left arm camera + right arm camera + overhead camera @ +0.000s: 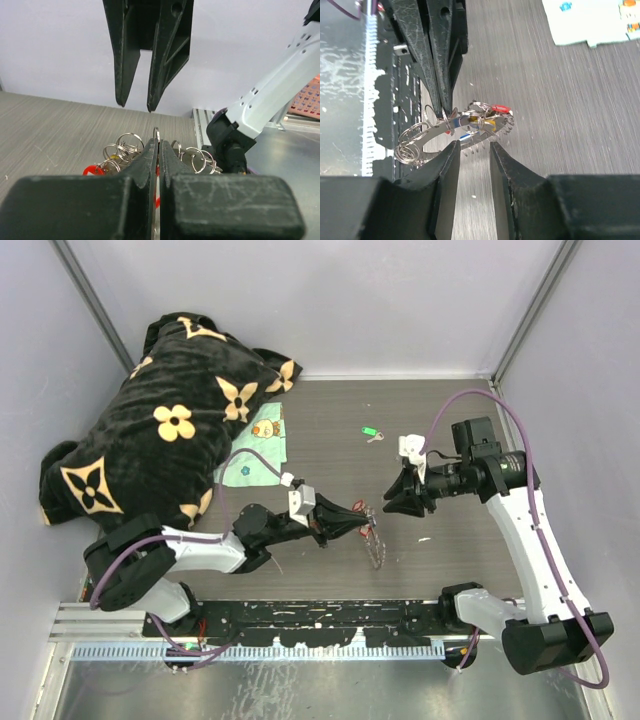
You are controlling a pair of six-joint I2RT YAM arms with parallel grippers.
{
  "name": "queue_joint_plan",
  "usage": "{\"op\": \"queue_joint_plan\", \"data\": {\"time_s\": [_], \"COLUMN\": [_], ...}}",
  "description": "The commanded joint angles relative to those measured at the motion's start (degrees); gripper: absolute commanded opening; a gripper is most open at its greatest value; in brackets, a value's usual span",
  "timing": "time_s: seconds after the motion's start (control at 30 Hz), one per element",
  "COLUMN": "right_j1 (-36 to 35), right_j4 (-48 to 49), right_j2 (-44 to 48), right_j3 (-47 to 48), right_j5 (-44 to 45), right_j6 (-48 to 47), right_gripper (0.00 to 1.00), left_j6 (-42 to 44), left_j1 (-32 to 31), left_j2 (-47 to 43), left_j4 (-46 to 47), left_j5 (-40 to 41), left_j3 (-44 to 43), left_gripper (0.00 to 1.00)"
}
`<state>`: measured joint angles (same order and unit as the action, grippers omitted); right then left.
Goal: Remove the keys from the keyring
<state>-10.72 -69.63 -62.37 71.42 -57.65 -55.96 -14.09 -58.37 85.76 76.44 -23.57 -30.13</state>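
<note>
Silver keyring; black blanket, tan flowers

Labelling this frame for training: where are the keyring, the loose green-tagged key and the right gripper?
keyring [436,135], right wrist view, its flat metal band.
green-tagged key [370,431], top view, its green tag.
right gripper [473,146], right wrist view, midway between fingertips.

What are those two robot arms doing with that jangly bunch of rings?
They are working on taking keys off a keyring. The left gripper is pinched shut on the keyring and holds it. The right gripper faces it, jaws apart, gripping nothing. A red-tagged key hangs on the ring, and a green-tagged key lies apart on the table.
</note>
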Motion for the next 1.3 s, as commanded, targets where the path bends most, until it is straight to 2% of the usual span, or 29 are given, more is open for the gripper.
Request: {"op": "queue_joint_plan", "data": {"time_s": [0.0,0.2,0.4,0.67,0.87,1.27], "right_j1": [0.7,0.8,0.7,0.7,0.7,0.7], "right_j4": [1.7,-4.0,-9.1,-8.3,-7.8,-5.8], "right_j2": [1.0,2.1,1.5,1.9,1.7,1.4], "right_j3": [-2.0,-5.5,-4.7,-6.1,-6.6,-6.9], "right_j5": [-13.6,-21.5,-24.2,-25.3,-25.8,-25.6], "right_j6": [-5.4,-18.6,-25.3,-25.3,-24.7,-22.2], "right_gripper": [0.36,0.34,0.25,0.24,0.3,0.29], "left_j6": [-1.8,-3.7,-5.2,-5.7,-5.7,-5.9], "left_j1": [0.2,0.2,0.1,-0.5,-1.0,-1.5], "left_j2": [-4.9,-7.5,-8.0,-7.4,-7.2,-6.6], "left_j4": [5.5,5.5,5.5,5.5,5.5,5.5], "left_j5": [0.3,0.0,-0.6,-0.7,-0.7,-1.1], "left_j3": [0.1,0.2,-1.0,-2.2,-2.8,-3.7], "left_gripper": [0.0,0.0,0.0,0.0,0.0,0.0]}}
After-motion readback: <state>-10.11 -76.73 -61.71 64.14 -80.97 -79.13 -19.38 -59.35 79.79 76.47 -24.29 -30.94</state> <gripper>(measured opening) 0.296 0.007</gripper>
